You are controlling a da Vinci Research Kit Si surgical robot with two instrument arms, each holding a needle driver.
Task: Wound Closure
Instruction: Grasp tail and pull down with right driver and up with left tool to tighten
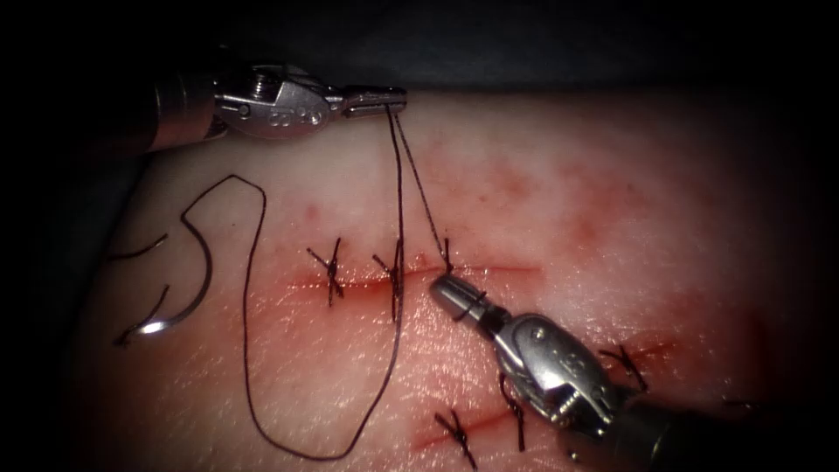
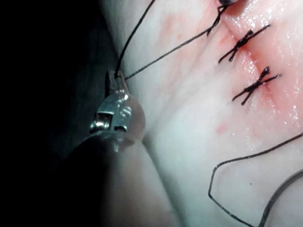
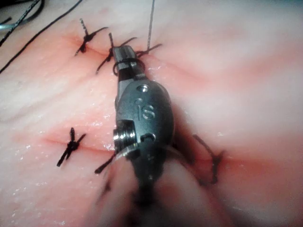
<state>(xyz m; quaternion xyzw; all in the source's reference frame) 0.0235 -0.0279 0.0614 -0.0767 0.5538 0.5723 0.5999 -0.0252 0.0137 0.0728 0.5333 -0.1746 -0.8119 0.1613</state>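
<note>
Endoscope view: two finished stitches [image 1: 332,271] cross the cut [image 1: 489,269]; its right stretch lies unclosed. Left tool [image 1: 393,100] clamps thread [image 1: 400,183] above it. Right tool [image 1: 441,288], thread-wrapped, sits closed there. Needle [image 1: 188,293] lies loose leftward.

Dark backdrop [image 1: 568,44] runs along the far edge in the endoscope view, no detail readable; the same dark area [image 2: 38,94] appears in the left wrist view.

Second, lower cut [image 1: 476,422], reddish, runs roughly parallel to and nearer than the one being worked. It carries three dark finished stitches: left stitch [image 1: 456,434], middle stitch [image 1: 516,411], partly hidden, and right stitch [image 1: 627,363].

In the right wrist view: lower cut [image 3: 94,144], left stitch [image 3: 71,146], right stitch [image 3: 210,163].

Two short loose strands [image 1: 140,251] [image 1: 161,301] lie far left, apart from each other.
</note>
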